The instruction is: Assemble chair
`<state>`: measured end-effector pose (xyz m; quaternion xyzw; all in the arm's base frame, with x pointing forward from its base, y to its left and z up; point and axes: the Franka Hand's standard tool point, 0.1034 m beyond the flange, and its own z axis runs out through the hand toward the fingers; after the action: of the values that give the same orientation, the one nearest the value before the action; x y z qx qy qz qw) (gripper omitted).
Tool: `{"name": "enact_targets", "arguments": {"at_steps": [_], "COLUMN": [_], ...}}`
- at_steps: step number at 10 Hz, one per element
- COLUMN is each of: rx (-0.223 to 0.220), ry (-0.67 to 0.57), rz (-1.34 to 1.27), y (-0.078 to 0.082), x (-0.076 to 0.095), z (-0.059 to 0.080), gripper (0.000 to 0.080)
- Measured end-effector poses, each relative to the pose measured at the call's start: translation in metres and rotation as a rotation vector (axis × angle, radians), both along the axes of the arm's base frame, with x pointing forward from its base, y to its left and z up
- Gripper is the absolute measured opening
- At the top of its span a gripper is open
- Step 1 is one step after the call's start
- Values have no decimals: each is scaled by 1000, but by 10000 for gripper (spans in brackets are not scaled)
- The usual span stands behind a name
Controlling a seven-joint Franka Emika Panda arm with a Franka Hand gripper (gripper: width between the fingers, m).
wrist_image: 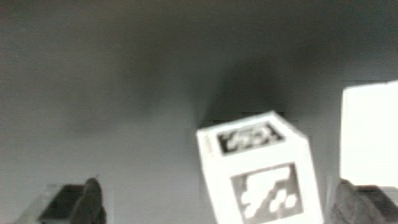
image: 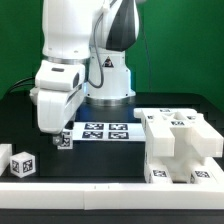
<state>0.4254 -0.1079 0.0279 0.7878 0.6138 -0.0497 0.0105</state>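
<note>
White plastic leg (wrist_image: 263, 165) stands upright between my gripper's (wrist_image: 221, 195) spread fingers (wrist_image: 71, 202), not pinched — the half-built chair (image: 180, 145) lies well apart, toward the exterior view's right.

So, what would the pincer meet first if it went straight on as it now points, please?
Probably the small white tagged block, standing between its open fingers; otherwise the black table beneath. Depth is unclear.

chair (image: 181, 146): blocky white tagged structure, exterior view's right | loose tagged white piece (image: 63, 139): well apart
</note>
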Motion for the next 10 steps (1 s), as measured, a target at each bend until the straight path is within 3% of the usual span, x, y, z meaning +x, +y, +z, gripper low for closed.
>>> {"name": "enact_targets", "arguments": {"at_steps": [5,8,10], "rx": [-28,-42,-41], "ry": [-6,-33,-33], "rz": [-388,-1024,-1134], "y": [3,0,1], "x": [6,7,6], "z": [2,-1,-2], "gripper": [649,649,649]}}
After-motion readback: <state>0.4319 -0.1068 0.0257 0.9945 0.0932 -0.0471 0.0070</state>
